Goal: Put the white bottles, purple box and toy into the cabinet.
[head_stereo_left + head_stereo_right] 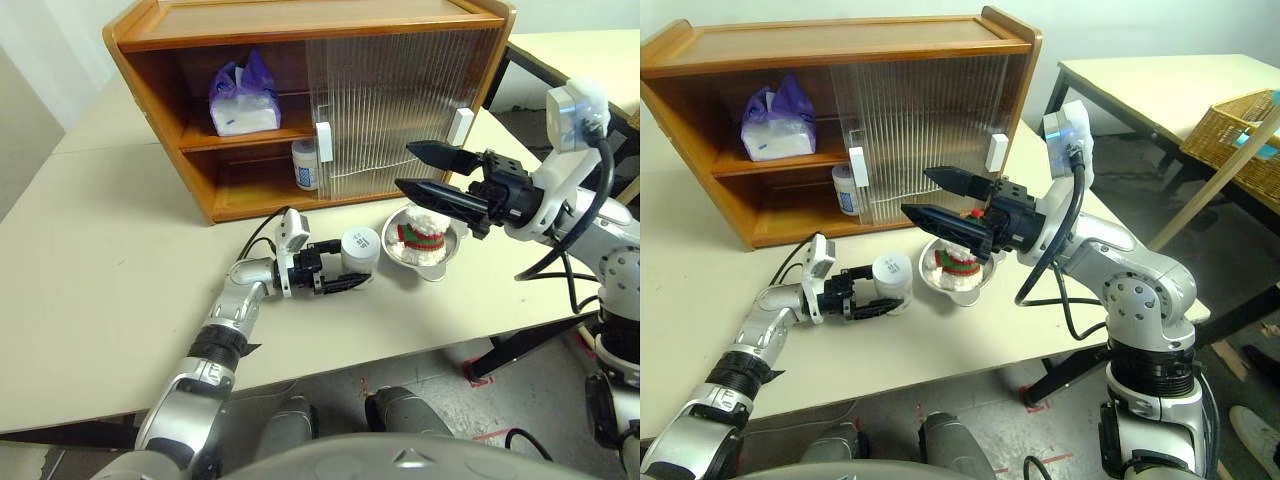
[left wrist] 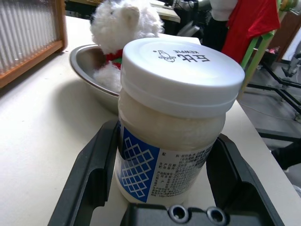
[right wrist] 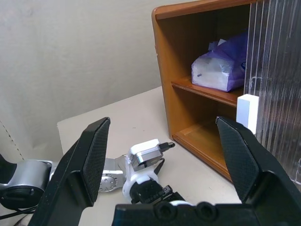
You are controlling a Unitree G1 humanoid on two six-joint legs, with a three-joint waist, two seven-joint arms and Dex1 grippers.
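One white bottle (image 1: 360, 248) stands on the table in front of the cabinet (image 1: 300, 30). My left gripper (image 1: 358, 268) lies level around it, and its fingers (image 2: 94, 169) press the label on both sides. The second white bottle (image 1: 305, 165) is on the lower shelf, by the edge of the sliding door. On the upper shelf sits the purple box (image 1: 243, 100). The toy (image 1: 422, 232) rests in a metal bowl (image 1: 395, 250) just right of the held bottle. My right gripper (image 1: 403, 166) hangs open above the bowl, holding nothing.
The ribbed sliding door (image 1: 400, 100) covers the cabinet's right half, and the left half stands open. The table's front edge runs beneath my left arm. A wicker basket (image 1: 1240, 130) sits on another table at the far right.
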